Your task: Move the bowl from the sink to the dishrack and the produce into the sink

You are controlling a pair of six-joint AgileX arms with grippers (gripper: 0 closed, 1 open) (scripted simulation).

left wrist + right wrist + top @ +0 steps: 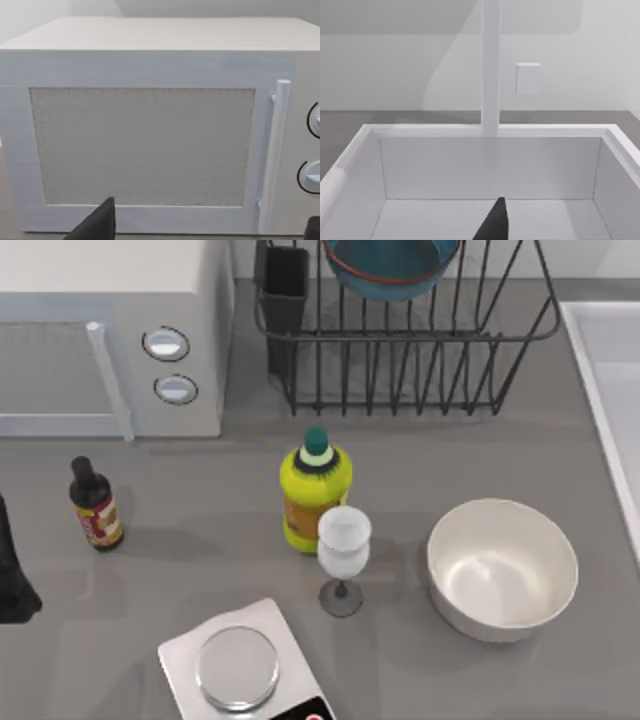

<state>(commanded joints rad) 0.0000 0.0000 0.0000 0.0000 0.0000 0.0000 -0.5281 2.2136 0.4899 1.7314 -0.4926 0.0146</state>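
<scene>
the bowl point(390, 265), teal-blue with a thin reddish-orange rim, is sitting tilted in the dishrack point(420, 350), a black wire rack with upright tines and a boxy black utensil cup point(285, 290) at its left corner. the sink point(610, 390) is a white rectangular basin with a pale raised rim at the right edge of the smooth grey tabletop point(200, 500); the right wrist view looks straight into it, flat white walls point(490, 165) and a straight white faucet post point(490, 65) rising behind.

the left arm point(15, 570) is a dark shape at the tabletop's left edge, its wrist camera facing a white microwave point(150, 125) with a speckled door panel, a round bar handle and two dials. a dark fingertip point(97, 225) pokes into that view; can't tell if those jaws are open or closed. same for the right jaws, just one dark fingertip point(492, 222) over the basin.

elsewhere: a glossy yellow bottle point(315, 495) with a green cap, a frosted wine glass point(343, 560) just in front of it, a plain rounded white bowl point(502, 568), a small dark sauce bottle point(97, 505), and a white scale point(240, 670) with a round metal plate.
</scene>
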